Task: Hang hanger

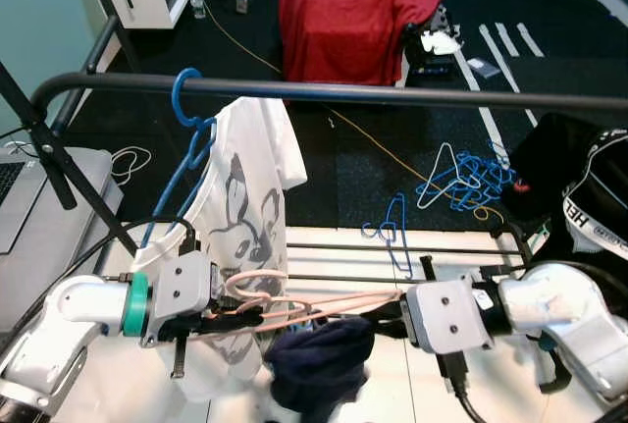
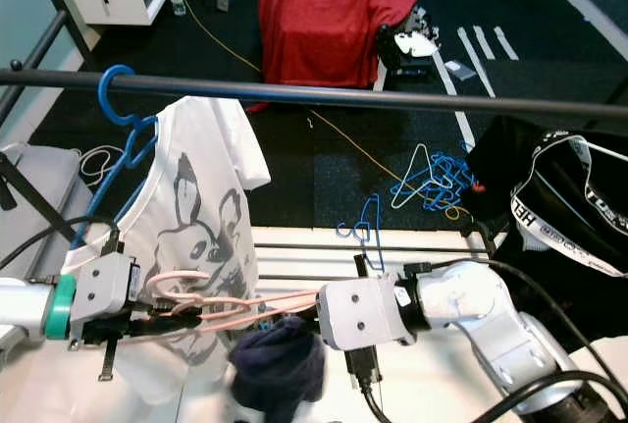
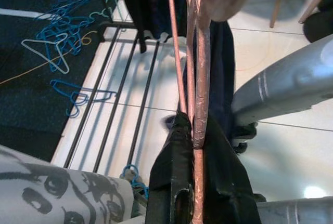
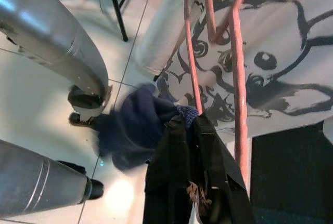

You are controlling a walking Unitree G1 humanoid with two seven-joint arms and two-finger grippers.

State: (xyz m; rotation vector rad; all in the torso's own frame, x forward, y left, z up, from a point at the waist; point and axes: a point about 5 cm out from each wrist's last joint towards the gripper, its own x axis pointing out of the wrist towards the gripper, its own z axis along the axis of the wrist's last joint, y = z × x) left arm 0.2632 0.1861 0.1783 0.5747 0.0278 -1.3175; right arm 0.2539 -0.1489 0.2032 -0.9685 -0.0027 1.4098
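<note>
A pink hanger (image 1: 304,305) lies level between my two grippers, below the black clothes rail (image 1: 412,95). At its hook end, in front of the white T-shirt (image 1: 245,207), my left gripper (image 1: 231,322) is shut on the hanger. The right gripper (image 1: 383,313) is shut on the other end. A dark navy garment (image 1: 319,362) droops from the right gripper's fingertips. In the left wrist view the pink wires (image 3: 200,78) run out from between the black fingers (image 3: 177,182). The right wrist view has the pink hanger (image 4: 238,78) and the navy garment (image 4: 135,130) at the fingertips.
The T-shirt hangs from a blue hanger (image 1: 191,119) hooked on the rail. A black garment (image 1: 589,197) hangs at the right end. Several blue hangers (image 1: 471,178) lie on the dark floor beyond, one (image 1: 392,232) on the rack's lower bars. A laptop (image 1: 39,207) sits left.
</note>
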